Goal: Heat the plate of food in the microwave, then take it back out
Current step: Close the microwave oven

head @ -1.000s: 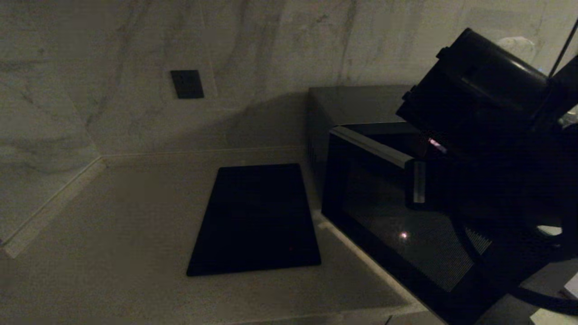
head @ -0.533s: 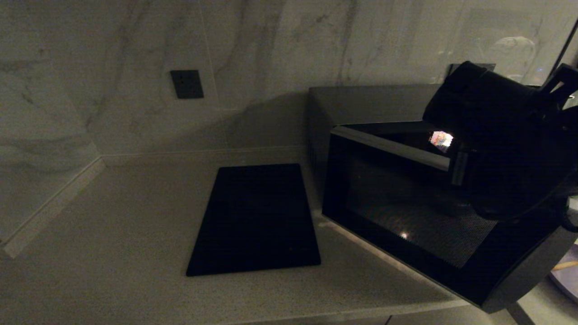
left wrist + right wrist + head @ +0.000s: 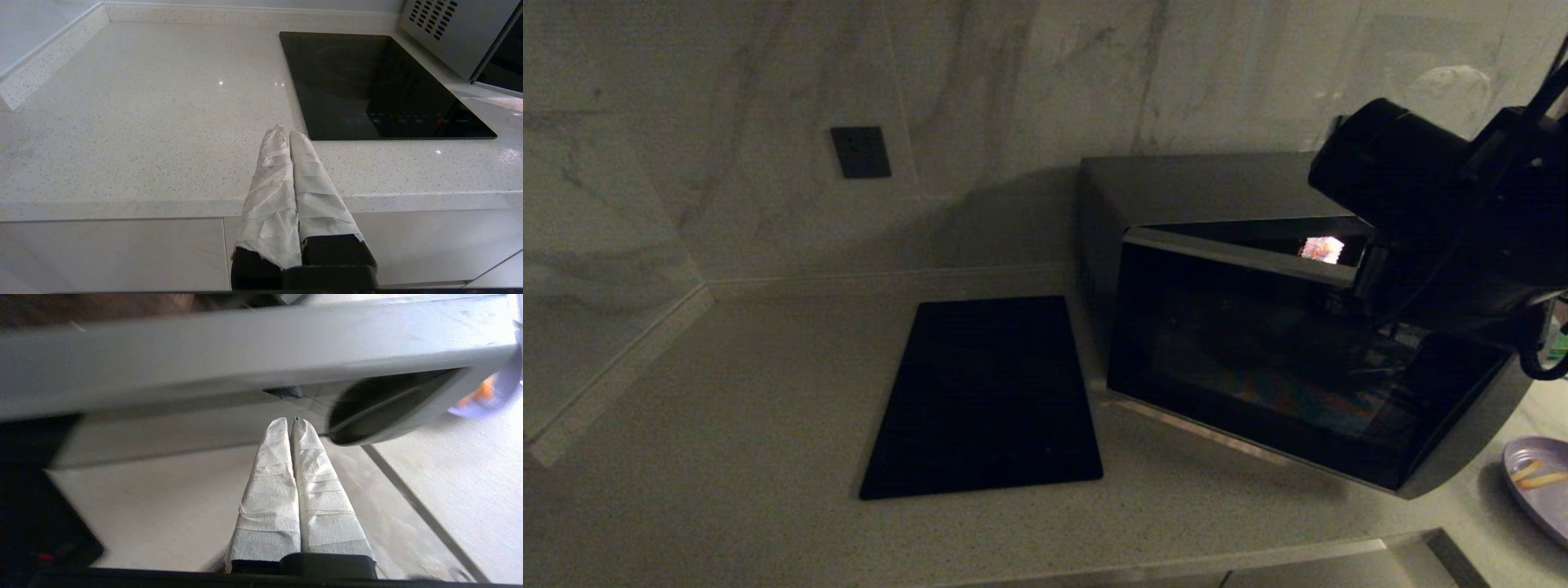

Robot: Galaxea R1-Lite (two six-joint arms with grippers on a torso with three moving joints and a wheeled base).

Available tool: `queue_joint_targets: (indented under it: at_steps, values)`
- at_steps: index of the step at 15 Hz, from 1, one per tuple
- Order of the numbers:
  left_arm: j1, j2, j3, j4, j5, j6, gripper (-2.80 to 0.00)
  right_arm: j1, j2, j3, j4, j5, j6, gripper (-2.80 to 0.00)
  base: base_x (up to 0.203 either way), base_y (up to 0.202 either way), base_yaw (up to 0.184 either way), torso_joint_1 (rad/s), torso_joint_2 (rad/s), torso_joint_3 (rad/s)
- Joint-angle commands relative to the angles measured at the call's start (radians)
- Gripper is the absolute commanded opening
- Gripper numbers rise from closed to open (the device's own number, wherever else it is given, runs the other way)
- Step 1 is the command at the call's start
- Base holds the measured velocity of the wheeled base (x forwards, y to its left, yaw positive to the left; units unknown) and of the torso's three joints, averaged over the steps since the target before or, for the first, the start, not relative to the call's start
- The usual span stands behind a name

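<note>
Pale speckled stone worktop (image 3: 727, 457) is carrying everything I am watching. Toward its right end, against the marbled wall, the large dark grey microwave (image 3: 1176, 184) is sitting with its black glass door (image 3: 1258, 359) standing ajar, the handle side swung out toward me. My right gripper (image 3: 291, 421) is hanging beside that door's silver trim, its two tape-wrapped fingers (image 3: 273, 477) pressed together and holding nothing; I cannot tell whether they are touching the door. At the worktop's right front edge, just past the door, the round pale-lavender plate of food (image 3: 1539, 486) is lying with a few orange-yellow sticks on it, outside the oven. Left of the microwave, a flat black rectangular glass slab (image 3: 988, 396) is lying on the worktop. My left gripper (image 3: 286, 132) is idling off the worktop's front edge, its wrapped fingers also pressed together, empty.
</note>
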Motion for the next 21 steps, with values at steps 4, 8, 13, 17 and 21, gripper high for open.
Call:
queue_joint_targets:
  at_steps: [4, 8, 13, 17, 21]
  values:
    - [0.001, 0.000, 0.000, 0.000, 0.001, -0.001, -2.80, -0.046, 0.091, -0.071, -0.146, -0.003, -0.060, -2.80, 0.000, 0.000, 0.000, 0.000, 0.00, 0.000]
    - [0.001, 0.000, 0.000, 0.000, 0.001, -0.001, -2.80, -0.074, 0.140, -0.071, -0.204, -0.001, -0.061, -2.80, 0.000, 0.000, 0.000, 0.000, 0.00, 0.000]
    - [0.001, 0.000, 0.000, 0.000, 0.002, -0.001, -2.80, -0.120, 0.158, -0.076, -0.305, 0.049, -0.110, -2.80, 0.000, 0.000, 0.000, 0.000, 0.00, 0.000]
    - [0.001, 0.000, 0.000, 0.000, 0.001, -0.001, -2.80, -0.123, 0.167, -0.077, -0.389, 0.080, -0.133, -2.80, 0.000, 0.000, 0.000, 0.000, 0.00, 0.000]
    - [0.001, 0.000, 0.000, 0.000, 0.001, -0.001, -2.80, -0.143, 0.184, -0.077, -0.488, 0.105, -0.173, -2.80, 0.000, 0.000, 0.000, 0.000, 0.00, 0.000]
